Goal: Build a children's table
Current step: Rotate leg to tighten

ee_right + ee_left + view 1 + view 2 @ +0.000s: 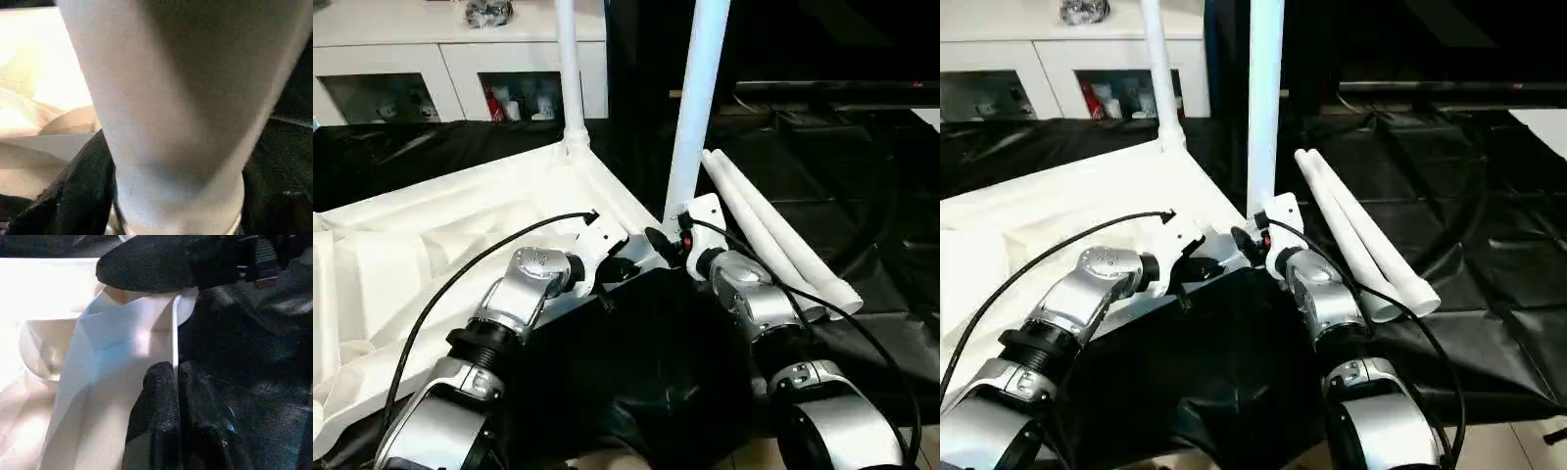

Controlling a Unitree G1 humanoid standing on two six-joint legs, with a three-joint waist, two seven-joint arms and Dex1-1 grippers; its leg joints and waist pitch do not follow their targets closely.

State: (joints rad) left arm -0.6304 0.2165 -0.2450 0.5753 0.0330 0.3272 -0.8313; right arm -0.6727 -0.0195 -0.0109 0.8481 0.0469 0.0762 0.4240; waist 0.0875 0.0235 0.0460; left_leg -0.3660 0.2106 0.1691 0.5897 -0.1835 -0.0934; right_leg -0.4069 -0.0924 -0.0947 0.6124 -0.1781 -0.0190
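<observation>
The white table top (440,235) lies upside down on the left, ribbed side up. One white leg (570,69) stands in its far corner socket. A second leg (697,108) stands upright at the near corner, and my right gripper (668,240) is closed around its base; one black finger (73,196) presses against the tube (166,98). My left gripper (175,369) is shut on the top's thin rim (174,333) just beside that corner. Two loose legs (773,225) lie side by side on the cloth to the right.
Black cloth (862,176) covers the floor around the work. A white glass-door cabinet (460,69) stands along the back left, and a dark low unit (832,93) along the back right. My black cables (460,284) arc over both forearms.
</observation>
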